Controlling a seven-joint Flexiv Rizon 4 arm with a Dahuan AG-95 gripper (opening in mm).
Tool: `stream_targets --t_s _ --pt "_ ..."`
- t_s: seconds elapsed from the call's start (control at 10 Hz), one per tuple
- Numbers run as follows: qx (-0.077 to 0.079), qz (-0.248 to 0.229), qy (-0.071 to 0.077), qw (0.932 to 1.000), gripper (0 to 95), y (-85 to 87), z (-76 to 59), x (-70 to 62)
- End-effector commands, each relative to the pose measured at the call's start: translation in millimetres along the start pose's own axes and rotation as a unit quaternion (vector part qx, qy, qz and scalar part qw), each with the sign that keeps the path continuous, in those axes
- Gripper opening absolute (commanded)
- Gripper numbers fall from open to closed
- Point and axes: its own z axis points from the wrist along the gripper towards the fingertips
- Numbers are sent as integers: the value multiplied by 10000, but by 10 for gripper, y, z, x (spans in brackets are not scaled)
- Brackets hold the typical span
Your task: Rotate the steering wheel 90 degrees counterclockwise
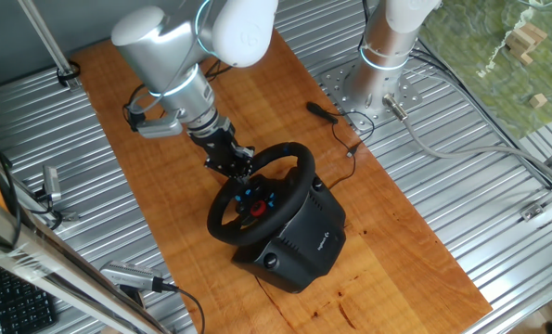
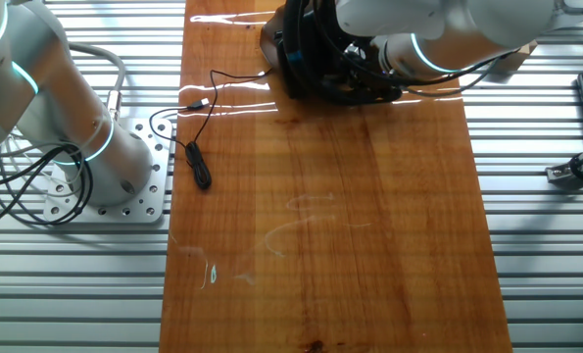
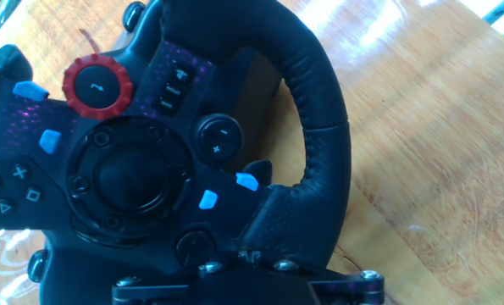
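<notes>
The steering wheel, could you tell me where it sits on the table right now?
In one fixed view the steering wheel stands mid-board on the wooden tabletop, tilted on its black base, with the gripper at its upper-left rim.

Steering wheel rim matt stitched leather; wooden board glossy, varnished; table ribbed bare metal.
</notes>
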Motion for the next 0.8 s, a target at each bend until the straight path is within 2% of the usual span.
stream_targets --t_s 0.1,0.8 --pt "-6 -10 -16 10000 0 2 1 -2" --pt "49 104 33 9999 0 1 0 2"
